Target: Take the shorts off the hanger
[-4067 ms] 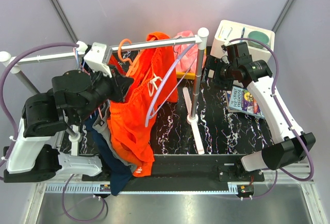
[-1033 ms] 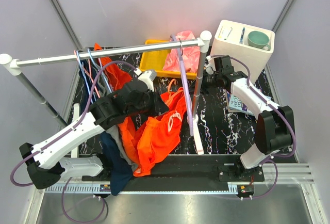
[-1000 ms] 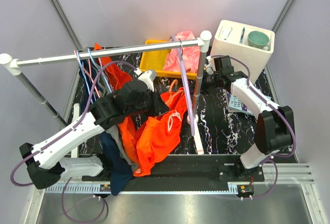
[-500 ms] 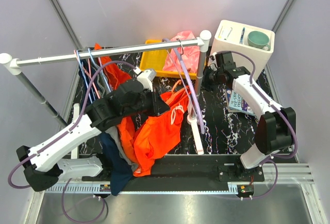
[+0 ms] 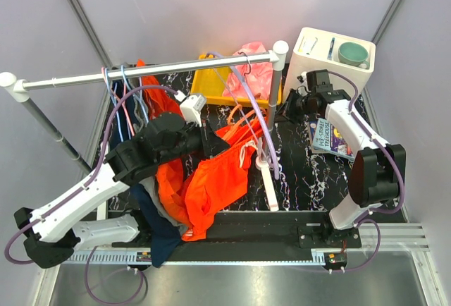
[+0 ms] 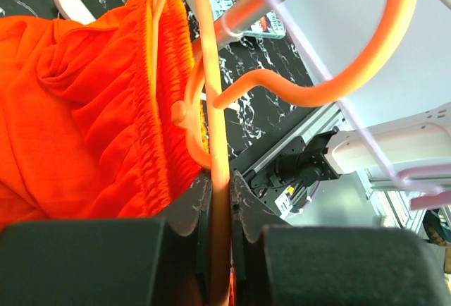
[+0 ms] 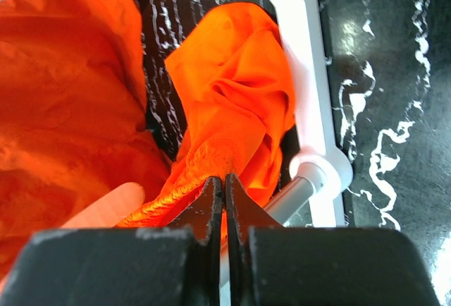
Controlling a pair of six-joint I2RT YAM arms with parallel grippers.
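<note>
My left gripper (image 6: 220, 182) is clamped shut on the straight bar of the orange hanger (image 6: 213, 123). The orange shorts (image 6: 84, 123) bunch on that hanger beside my fingers, with the waistband gathered against the bar. My right gripper (image 7: 225, 179) is pinched fully closed on an edge of the same shorts, just over the white rack foot (image 7: 310, 94). The cloth spreads across the middle of the worktop (image 5: 303, 172) towards its near edge. The pink shorts (image 5: 255, 59) lie in the yellow tray by the far edge, behind the right end of the rail (image 5: 141, 77).
</note>
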